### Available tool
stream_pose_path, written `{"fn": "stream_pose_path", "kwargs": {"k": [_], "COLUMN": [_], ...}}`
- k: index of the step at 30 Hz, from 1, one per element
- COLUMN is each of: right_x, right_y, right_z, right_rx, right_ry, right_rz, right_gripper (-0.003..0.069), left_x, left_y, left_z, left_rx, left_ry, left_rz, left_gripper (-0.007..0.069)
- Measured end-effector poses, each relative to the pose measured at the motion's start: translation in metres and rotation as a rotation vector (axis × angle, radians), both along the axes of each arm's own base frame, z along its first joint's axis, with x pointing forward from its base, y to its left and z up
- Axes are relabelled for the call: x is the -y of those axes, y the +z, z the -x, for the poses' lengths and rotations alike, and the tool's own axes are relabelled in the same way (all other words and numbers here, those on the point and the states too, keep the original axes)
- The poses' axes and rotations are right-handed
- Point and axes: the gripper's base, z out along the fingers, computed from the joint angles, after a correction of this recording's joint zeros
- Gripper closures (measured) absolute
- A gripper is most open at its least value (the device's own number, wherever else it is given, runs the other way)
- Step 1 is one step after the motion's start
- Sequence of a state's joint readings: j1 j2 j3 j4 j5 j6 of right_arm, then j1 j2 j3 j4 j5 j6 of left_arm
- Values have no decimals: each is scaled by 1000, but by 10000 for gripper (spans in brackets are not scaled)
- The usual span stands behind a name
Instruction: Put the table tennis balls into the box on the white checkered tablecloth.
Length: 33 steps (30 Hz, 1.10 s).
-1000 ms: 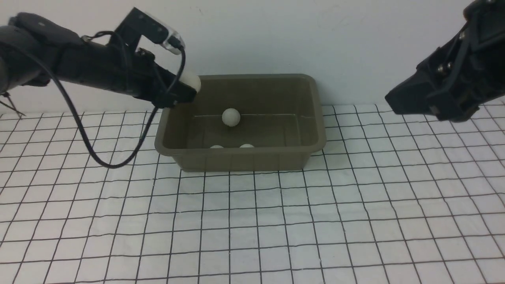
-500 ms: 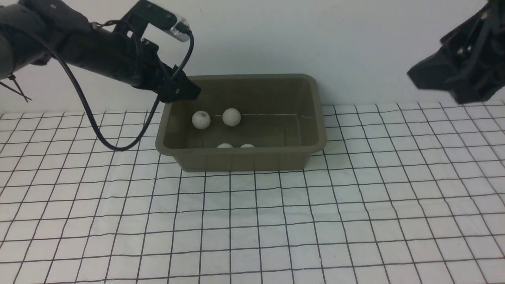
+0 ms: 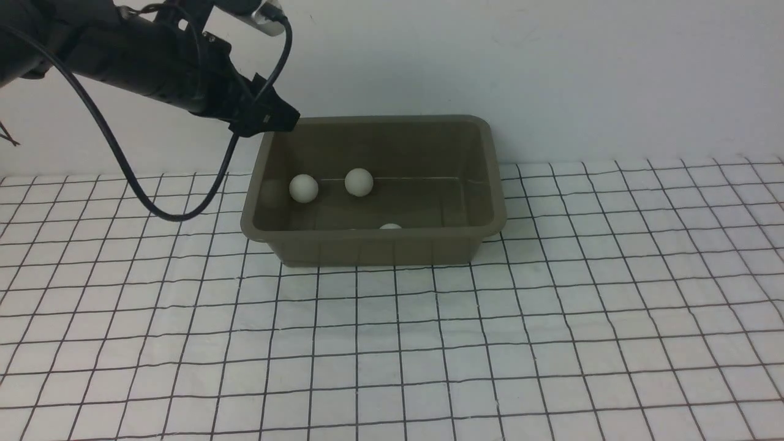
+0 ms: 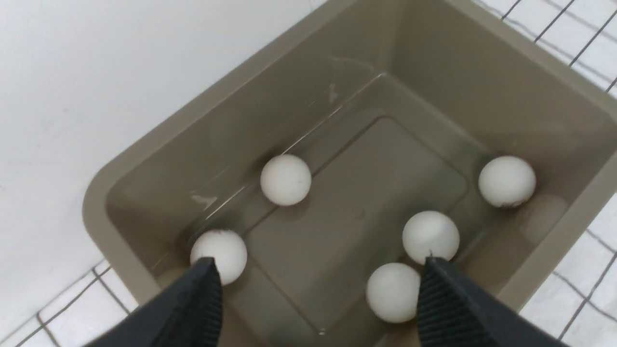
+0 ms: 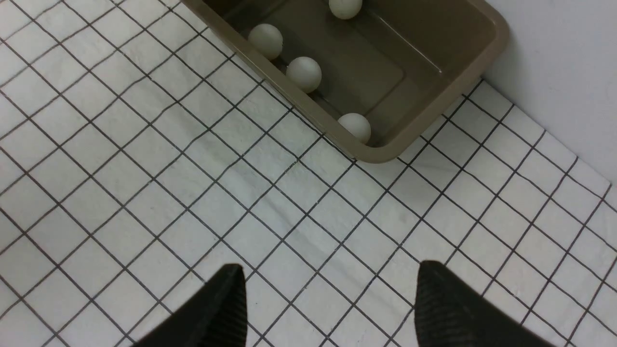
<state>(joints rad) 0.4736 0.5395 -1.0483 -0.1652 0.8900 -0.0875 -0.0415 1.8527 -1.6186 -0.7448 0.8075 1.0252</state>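
Checkered tablecloth (image 3: 392,343) holds box (image 3: 373,248); five balls (image 4: 286,179) by left wrist (front: three); left gripper (image 4: 319,262), right gripper (image 5: 330,266) gape.

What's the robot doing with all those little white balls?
It is putting table tennis balls into the brown box on the white checkered tablecloth. All five balls lie inside the box. The left gripper hangs open above one end of the box, holding nothing. The right gripper is open too, up over the cloth beside the box.
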Motion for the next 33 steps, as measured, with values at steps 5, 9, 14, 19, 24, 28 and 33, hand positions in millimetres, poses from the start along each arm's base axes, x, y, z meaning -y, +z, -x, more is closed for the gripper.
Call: {"fn": "stream_pose_path", "kwargs": {"k": [5, 9, 14, 19, 24, 28, 33], "right_x": [-5, -14, -17, -20, -23, -22, -16], "right_y": [-65, -106, -133, -158, -169, -172, -177], "right_z": [-11, -25, -31, -33, -34, -34, -34], "right_rx": [-20, -17, -18, -23, -31, -58, -121], "right_ry": [-14, 2, 19, 39, 50, 32, -37], "right_rz": [-49, -8, 33, 41, -32, -43, -32], "right_gripper": [229, 229, 251, 301, 348, 372, 393], "left_x": [1, 1, 2, 2, 3, 3, 6], "left_y": [1, 1, 0, 0, 1, 1, 3], "left_z": [0, 0, 2, 2, 2, 2, 2], "left_rx": [0, -5, -18, -19, -19, -18, -12], "left_ry": [2, -2, -14, -14, -13, -13, -31], "left_rz": [18, 19, 25, 28, 39, 47, 76], "left_gripper": [136, 136, 136, 136, 136, 136, 136]}}
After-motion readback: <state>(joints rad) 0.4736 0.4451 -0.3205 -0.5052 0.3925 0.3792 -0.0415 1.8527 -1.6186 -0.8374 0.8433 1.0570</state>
